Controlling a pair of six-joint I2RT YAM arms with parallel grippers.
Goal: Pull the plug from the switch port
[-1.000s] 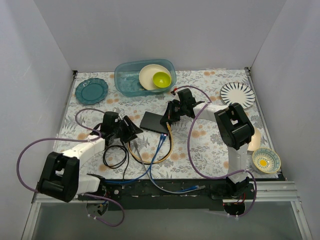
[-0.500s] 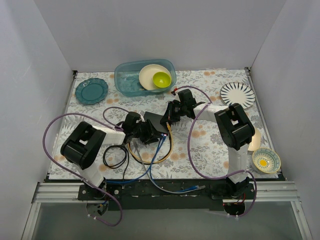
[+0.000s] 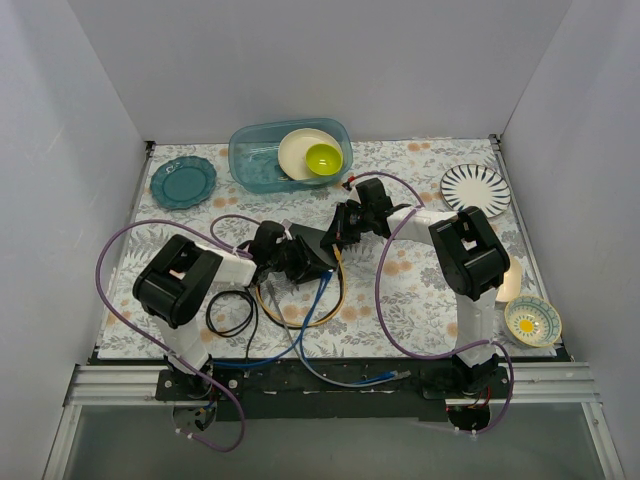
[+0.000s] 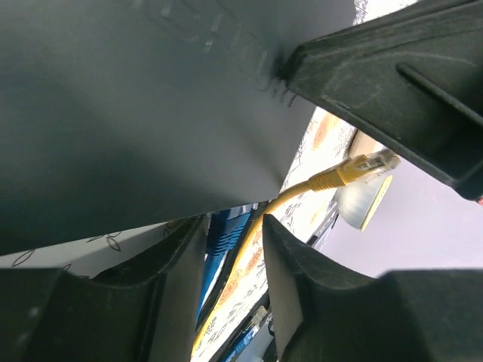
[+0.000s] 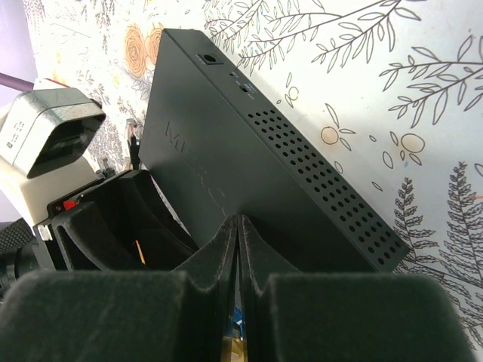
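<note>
Yellow plug (image 4: 364, 166), outside the switch (image 4: 151, 98), shows from left wrist only.

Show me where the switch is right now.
In the top view, the switch lies mid-table, just in front of the teal tub, between the left gripper at its left and the right gripper at its right.

We find the switch (image 5: 226, 173), a flat matte black box with one perforated side, lying flat on the flowered counter (image 5: 362, 98), and the plug (image 4: 367, 164), a clear connector on a yellow cable (image 4: 287, 197), hanging bare just past the switch's edge.
</note>
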